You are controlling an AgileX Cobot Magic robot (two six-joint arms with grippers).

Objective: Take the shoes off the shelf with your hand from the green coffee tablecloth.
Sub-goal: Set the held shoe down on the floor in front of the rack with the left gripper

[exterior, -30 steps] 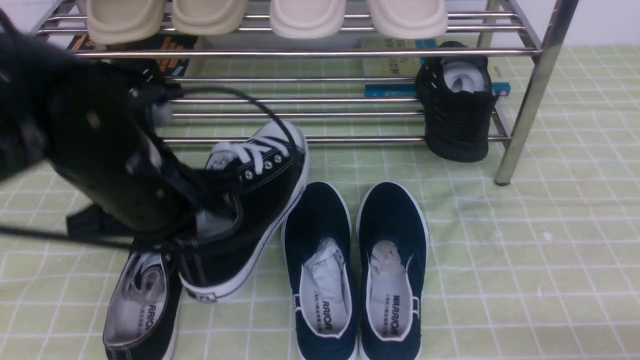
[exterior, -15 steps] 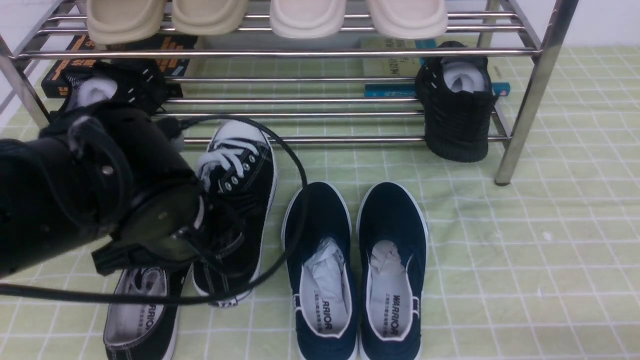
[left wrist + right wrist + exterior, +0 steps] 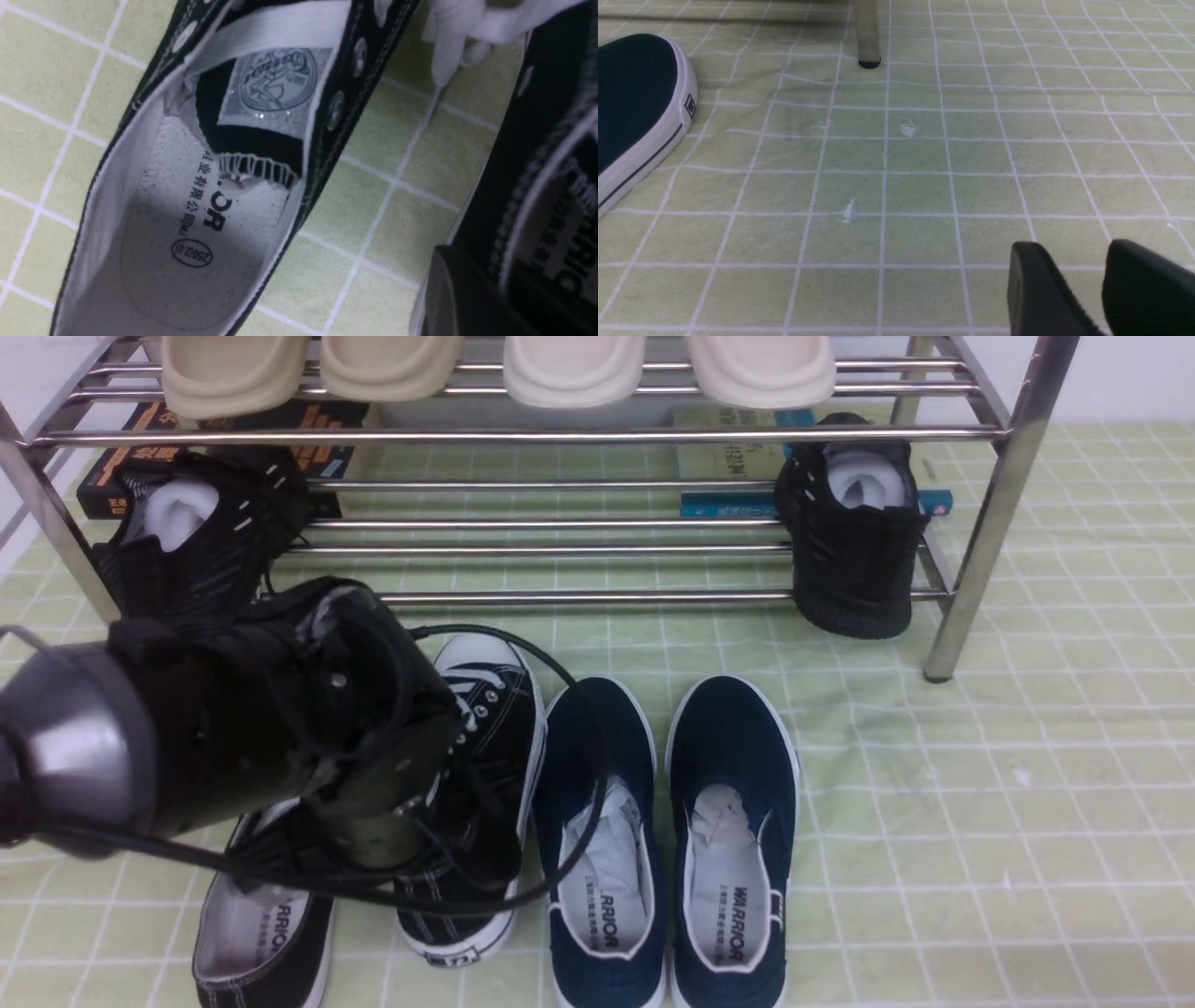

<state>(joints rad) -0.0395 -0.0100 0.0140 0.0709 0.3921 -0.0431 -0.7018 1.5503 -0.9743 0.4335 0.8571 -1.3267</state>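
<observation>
Lowered from its earlier tilt, one of the shoes (image 3: 490, 709) stands on the green coffee tablecloth (image 3: 980, 803) before the shelf (image 3: 1004, 476), its opening hidden by the left end effector (image 3: 373, 812), whose grip cannot be told.

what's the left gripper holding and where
The left gripper appears clamped on the laced black sneaker, at the rim of its opening near the heel; the sneaker rests on the cloth.

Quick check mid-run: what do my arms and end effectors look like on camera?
Left arm: bulky, rounded, glossy dark housing with visible screws and loose black cables looping off it. Left end effector: black. Right end effector: two matte black, rounded fingers. No markings visible.
</observation>
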